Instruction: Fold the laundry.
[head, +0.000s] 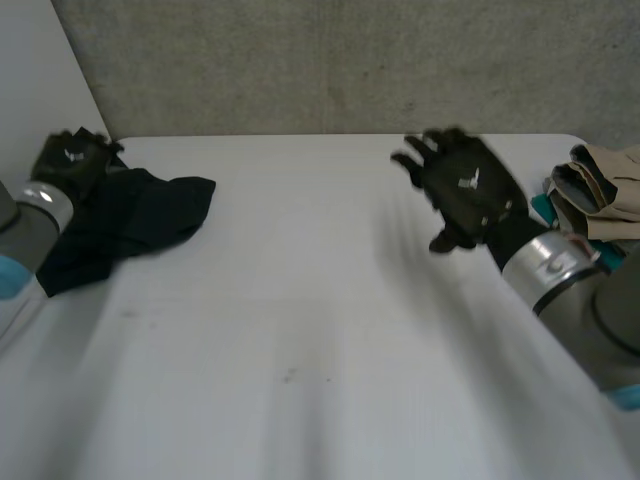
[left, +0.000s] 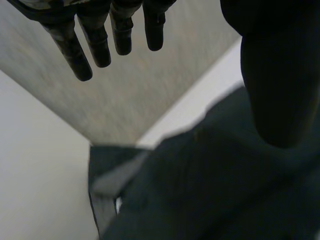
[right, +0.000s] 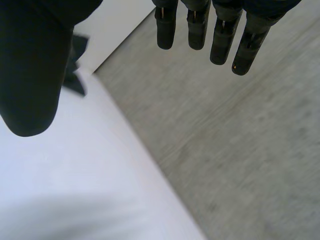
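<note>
A crumpled dark cloth (head: 130, 225) lies at the far left of the white table (head: 300, 330). My left hand (head: 72, 160) hovers at the cloth's far left end, fingers (left: 95, 40) straight and spread, open, with the dark cloth (left: 225, 185) under its palm and nothing held. My right hand (head: 465, 190) is raised over the table's right part, well apart from the dark cloth. Its fingers (right: 200, 25) are straight and it holds nothing.
A pile of beige and teal laundry (head: 600, 190) sits at the table's right edge, just behind my right arm (head: 565, 285). A grey wall (head: 350, 60) runs along the table's far edge. A small dark bit of cloth (right: 75, 65) shows past my right thumb.
</note>
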